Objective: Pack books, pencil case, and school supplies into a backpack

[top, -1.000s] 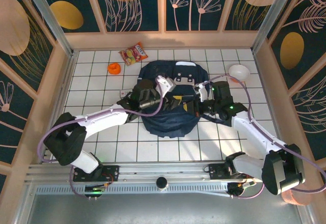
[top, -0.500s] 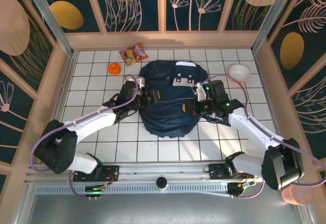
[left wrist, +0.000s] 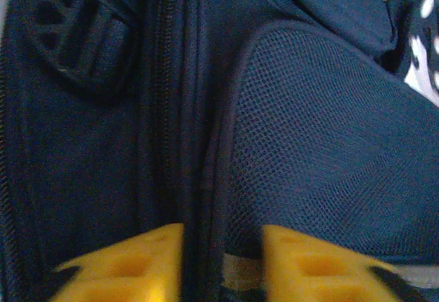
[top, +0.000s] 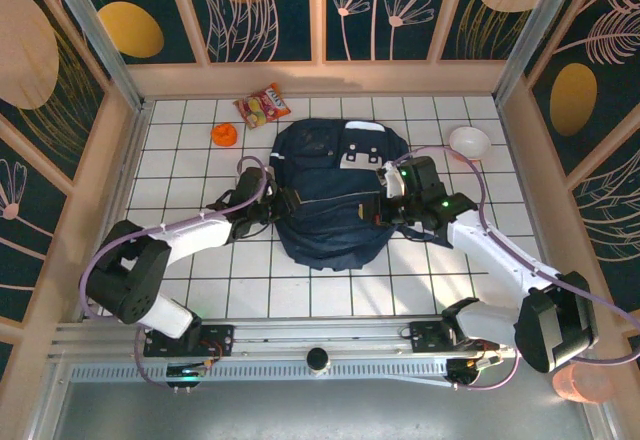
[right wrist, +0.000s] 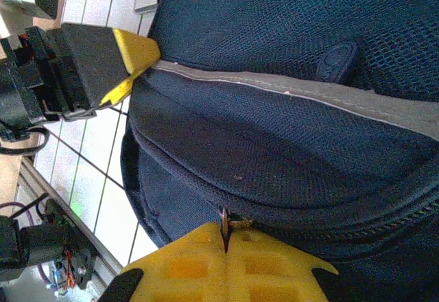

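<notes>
Barely visible: zipper pull [right wrist: 224,221] in right pincer [right wrist: 226,237].

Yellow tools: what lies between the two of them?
The navy backpack: the right wrist view shows its fabric stretching from the left tool to the right tool.

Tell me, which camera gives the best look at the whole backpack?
The top external view: the backpack lies there nearly whole, outline and white patches included. The left wrist view gives a close-up of its mesh and a zipper line; the right wrist view, its pale stripe and a zipper seam.
</notes>
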Available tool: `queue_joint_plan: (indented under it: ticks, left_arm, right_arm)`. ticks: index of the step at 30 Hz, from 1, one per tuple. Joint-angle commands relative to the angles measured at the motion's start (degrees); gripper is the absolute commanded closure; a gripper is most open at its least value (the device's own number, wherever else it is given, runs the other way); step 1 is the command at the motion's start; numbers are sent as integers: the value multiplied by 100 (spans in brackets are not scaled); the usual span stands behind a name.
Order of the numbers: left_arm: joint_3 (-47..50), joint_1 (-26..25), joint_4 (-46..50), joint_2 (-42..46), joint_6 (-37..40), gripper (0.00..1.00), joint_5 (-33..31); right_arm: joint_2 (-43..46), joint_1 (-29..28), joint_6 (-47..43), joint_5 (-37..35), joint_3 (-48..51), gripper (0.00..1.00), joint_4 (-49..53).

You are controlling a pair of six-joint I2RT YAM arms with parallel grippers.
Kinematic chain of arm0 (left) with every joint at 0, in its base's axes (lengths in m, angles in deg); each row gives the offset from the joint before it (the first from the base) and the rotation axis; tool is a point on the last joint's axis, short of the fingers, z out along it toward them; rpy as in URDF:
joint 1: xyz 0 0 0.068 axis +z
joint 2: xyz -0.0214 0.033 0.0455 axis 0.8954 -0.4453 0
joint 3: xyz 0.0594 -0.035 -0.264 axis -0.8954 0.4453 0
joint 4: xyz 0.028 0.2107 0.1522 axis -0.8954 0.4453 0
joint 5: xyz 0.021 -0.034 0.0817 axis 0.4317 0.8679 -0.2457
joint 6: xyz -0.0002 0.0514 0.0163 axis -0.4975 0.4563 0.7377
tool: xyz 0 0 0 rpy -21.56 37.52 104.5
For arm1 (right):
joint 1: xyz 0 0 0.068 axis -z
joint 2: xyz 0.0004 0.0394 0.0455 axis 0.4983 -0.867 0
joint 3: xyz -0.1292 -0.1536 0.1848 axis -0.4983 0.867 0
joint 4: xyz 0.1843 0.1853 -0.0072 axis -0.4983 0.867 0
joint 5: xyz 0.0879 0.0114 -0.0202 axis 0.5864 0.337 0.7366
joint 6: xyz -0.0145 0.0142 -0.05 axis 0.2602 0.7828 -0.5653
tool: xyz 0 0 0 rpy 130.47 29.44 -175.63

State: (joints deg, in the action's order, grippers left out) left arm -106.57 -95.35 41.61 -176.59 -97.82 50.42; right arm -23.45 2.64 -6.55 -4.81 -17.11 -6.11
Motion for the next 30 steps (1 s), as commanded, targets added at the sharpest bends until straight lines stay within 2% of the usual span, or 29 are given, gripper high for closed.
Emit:
queue_joint_plan:
  ticks: [1,3,6,15,20,24,26,30]
  left_arm:
    - [34,-19,-785,-53,-512,86,659]
    - [38,-33,-923,17,-735,93,707]
    - [99,-79,-1144,168,-1027,100,641]
    - [13,-452,-1836,172,-1737,100,422]
    - [-93,-567,-2014,72,-1871,100,426]
    - [-44,-572,-2001,108,-1824,100,294]
    - [-20,-555,-1956,117,-1756,100,246]
    - [17,-500,-1916,117,-1677,100,298]
  right_arm:
    - [-87,-158,148,-184,-311,100,-38]
    - [-166,-306,239,-274,-399,100,-56]
    - [-348,-589,406,-416,-593,100,-56]
    - [-1208,-1577,1100,-562,-1166,100,-609]
    - [-1708,-1834,1461,-414,-1301,100,-1261]
    - [-1749,-1855,1370,-415,-1253,100,-1427]
    - [-1557,-1833,1086,-505,-1212,91,-1298]
    - [-899,-1599,291,-792,-1067,59,-762]
